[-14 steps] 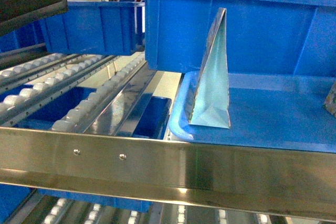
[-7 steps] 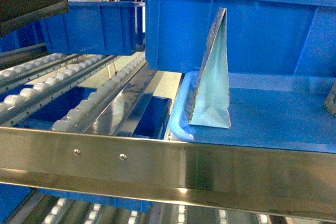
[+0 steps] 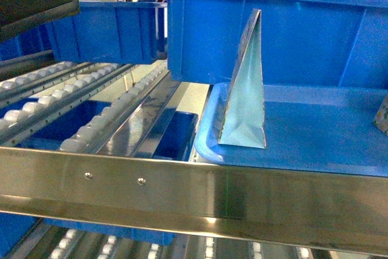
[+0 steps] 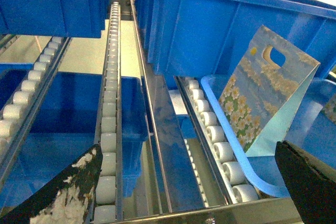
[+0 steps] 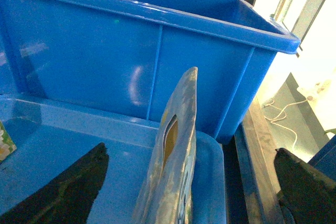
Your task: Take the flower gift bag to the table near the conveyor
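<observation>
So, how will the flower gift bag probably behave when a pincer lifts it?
The flower gift bag looks like thin paper, so probably light and easily crushed. It stands upright on a narrow base in the blue tray, so a sideways push may tip it. Its die-cut handle could tear.

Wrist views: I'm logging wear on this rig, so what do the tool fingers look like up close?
Left tool: dark, tapered fingers, one heavily scuffed with whitish worn patches. Right tool: dark, tapered fingers with dull, slightly greenish-grey smudges. No cables or markings show.
</observation>
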Tool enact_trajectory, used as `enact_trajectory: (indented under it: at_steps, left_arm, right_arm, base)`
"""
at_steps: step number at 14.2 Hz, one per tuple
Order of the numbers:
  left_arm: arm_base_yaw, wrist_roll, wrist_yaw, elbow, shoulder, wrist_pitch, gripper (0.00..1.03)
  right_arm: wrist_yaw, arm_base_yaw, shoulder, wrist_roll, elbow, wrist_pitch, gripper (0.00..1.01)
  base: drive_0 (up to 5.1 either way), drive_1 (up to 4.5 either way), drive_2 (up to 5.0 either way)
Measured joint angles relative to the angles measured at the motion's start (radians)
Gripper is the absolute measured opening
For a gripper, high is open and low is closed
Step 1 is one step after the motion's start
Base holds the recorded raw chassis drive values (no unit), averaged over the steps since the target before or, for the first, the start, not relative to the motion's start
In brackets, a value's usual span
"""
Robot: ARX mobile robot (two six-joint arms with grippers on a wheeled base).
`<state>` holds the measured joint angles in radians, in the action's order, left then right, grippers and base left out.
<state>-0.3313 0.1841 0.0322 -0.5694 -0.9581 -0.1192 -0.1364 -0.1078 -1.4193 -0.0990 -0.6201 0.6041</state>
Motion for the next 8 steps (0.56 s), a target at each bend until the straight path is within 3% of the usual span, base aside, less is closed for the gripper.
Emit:
enact_trajectory:
  at_steps: [2,5,7,8]
  left_arm:
    - [0.0,0.0,0.0,0.0,0.0,0.0,0.98]
    - [0.0,0.0,0.0,0.0,0.0,0.0,0.98]
    - [0.0,0.0,0.0,0.0,0.0,0.0,0.98]
    - [0.0,0.0,0.0,0.0,0.0,0.0,0.98]
  right_arm:
    - [0.0,0.0,0.0,0.001,0.0,0.0,0.72]
    - [-0.001,0.0,0.0,0.002,0.0,0.0,0.25]
    - [-0.003,0.0,0.0,0.003,0.0,-0.001,0.02]
    - [-0.004,0.0,0.0,0.005,0.0,-0.002,0.02]
  base:
    - [0.0,0.0,0.0]
    - [0.0,0.0,0.0]
    - [0.0,0.0,0.0]
    - [0.0,0.0,0.0]
